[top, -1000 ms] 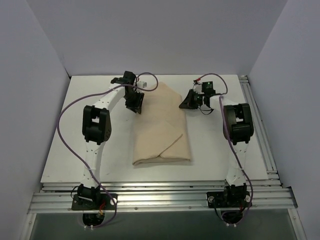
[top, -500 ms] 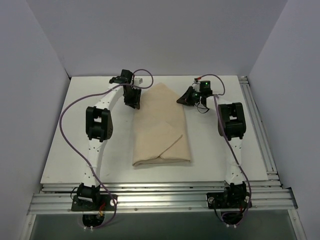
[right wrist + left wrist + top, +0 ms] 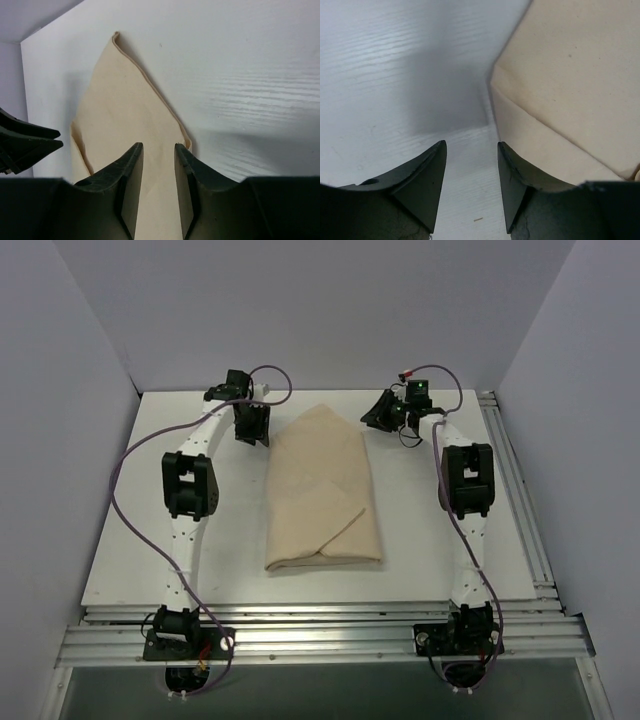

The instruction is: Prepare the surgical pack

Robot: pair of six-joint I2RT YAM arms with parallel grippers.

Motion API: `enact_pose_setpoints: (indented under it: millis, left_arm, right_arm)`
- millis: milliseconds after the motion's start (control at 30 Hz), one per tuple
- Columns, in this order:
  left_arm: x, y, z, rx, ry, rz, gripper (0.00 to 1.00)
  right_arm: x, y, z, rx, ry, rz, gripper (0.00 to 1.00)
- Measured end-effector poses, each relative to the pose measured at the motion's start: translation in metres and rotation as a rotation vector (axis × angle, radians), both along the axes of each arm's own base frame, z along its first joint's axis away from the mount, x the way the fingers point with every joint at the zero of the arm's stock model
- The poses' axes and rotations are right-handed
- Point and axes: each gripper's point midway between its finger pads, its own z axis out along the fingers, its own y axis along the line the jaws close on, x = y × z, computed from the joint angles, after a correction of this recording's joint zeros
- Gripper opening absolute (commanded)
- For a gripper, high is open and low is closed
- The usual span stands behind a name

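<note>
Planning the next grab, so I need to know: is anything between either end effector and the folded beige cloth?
Nothing visible does. The left end effector hangs open over the table, just left of the cloth near its far end. The right end effector, also open, hangs at the cloth's far right edge.

Top cam high, rear; wrist cams close, downward; all share pack (image 3: 322, 490).

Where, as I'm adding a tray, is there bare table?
Bare table: between cloth bundle and right arm, between it and left arm, and before its near edge. Crowded at its far tip, between left gripper and right gripper.
</note>
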Motion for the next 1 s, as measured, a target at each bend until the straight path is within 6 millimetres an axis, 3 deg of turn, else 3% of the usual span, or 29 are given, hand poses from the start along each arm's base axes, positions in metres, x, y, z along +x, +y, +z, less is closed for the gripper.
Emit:
enact_pose_setpoints:
  millis: [133,200,400,533,600,733,867,1000]
  left_arm:
    - [0.011,0.006,0.01,-0.013,-0.031,0.026,0.55]
    - [0.014,-0.002,0.014,-0.025,-0.048,0.012,0.56]
    - [0.01,-0.031,0.003,-0.046,-0.041,-0.04,0.56]
    - [0.012,-0.029,-0.012,-0.027,-0.028,-0.031,0.56]
    - [0.016,-0.025,-0.012,-0.022,-0.036,-0.019,0.56]
    - [0.019,-0.018,-0.012,-0.01,-0.043,-0.002,0.56]
    - [0.02,-0.017,-0.013,-0.008,-0.045,0.003,0.56]
    - [0.022,-0.019,-0.013,-0.017,-0.053,0.009,0.53]
  right_arm:
    - [0.008,-0.008,0.015,-0.053,-0.03,-0.009,0.37]
    - [-0.002,-0.011,0.011,-0.088,-0.009,0.006,0.48]
    - [-0.059,-0.021,-0.002,-0.178,0.102,0.068,0.54]
    - [-0.097,-0.026,-0.005,-0.21,0.153,0.106,0.54]
    - [-0.104,-0.028,-0.008,-0.216,0.163,0.114,0.53]
    - [-0.082,-0.028,-0.011,-0.203,0.145,0.103,0.48]
    - [-0.035,-0.021,-0.021,-0.165,0.072,0.079,0.45]
    - [-0.019,-0.014,-0.025,-0.108,0.05,0.069,0.45]
